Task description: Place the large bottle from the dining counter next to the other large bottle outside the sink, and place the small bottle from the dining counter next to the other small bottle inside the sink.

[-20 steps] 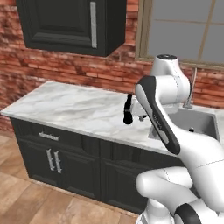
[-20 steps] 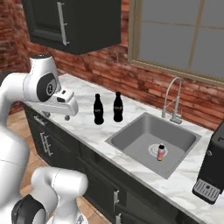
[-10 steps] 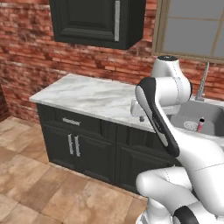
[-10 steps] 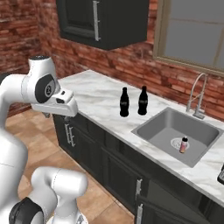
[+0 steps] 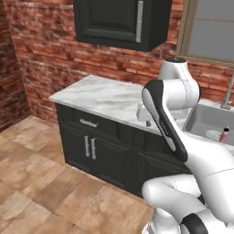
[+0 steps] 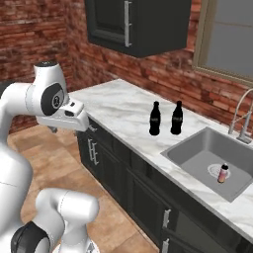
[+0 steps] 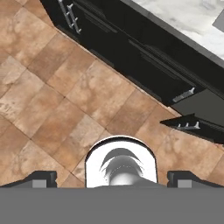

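Far left of the right base view: white arm folded high, gripper (image 7: 112, 177) aimed down at the brown tiled floor (image 7: 52, 100), jaws spread wide, nothing between them.

Centre of that view, on the white-grey veined marble surface (image 6: 116, 101): two tall glossy black contour bottles side by side, near each other but apart, the left large bottle (image 6: 154, 119) and the right one (image 6: 176, 118). Both upright, long axis vertical, narrow necks pointing straight up. Standing just outside the upper left rim of the rectangular grey steel sink (image 6: 197, 153). Cannot tell which of the pair came from the dining counter.

Lower right, inside the basin: short pale pink bottle with black cap (image 6: 223, 173), upright on the basin floor, cap up; seen again at the right edge of the left base view (image 5: 224, 135). Tall chrome faucet (image 6: 240, 118) behind the basin, upper right.

Judged remaining: small brown bottle yet to be fetched.

Risks ahead: with the arm swinging wide on a driving base, elbow or wrist clipping the dark cabinets (image 5: 93, 141) or toppling the tall black pair, narrow-based and top-heavy. Later, lowering a short bottle into the basin, knocking over the pink one by setting down too close, or releasing off-vertical and letting it roll on the steel.
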Robot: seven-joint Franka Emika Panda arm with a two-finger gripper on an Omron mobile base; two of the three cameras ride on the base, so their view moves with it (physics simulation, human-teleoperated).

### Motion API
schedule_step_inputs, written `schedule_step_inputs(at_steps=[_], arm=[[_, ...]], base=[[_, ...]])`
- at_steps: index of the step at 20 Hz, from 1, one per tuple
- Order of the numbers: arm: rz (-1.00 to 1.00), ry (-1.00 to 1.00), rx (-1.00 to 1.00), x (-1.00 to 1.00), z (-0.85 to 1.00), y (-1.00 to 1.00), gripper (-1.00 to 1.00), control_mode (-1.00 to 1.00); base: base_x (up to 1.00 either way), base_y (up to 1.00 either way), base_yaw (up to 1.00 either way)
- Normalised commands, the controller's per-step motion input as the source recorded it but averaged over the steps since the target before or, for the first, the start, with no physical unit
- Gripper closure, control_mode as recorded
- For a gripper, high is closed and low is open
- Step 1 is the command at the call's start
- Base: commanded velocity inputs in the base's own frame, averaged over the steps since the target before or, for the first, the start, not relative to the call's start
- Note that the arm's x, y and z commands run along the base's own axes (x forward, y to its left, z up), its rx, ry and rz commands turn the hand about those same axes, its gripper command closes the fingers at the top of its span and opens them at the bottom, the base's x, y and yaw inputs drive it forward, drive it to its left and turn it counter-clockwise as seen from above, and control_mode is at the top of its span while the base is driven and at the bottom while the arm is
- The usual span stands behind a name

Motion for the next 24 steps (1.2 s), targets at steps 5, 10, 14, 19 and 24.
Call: schedule_step_inputs(at_steps=[5,10,14,19,24], arm=[[0.00,0.00,0.00,0.00,0.00,0.00,-1.00,1.00],[0.00,0.00,0.00,0.00,0.00,0.00,-1.00,1.00],[0.00,0.00,0.00,0.00,0.00,0.00,-1.00,1.00],[0.00,0.00,0.00,0.00,0.00,0.00,-1.00,1.00],[0.00,0.00,0.00,0.00,0.00,0.00,-1.00,1.00]], base=[[0.00,0.00,0.25],[0.00,0.00,0.25],[0.00,0.00,0.25],[0.00,0.00,0.25],[0.00,0.00,0.25]])
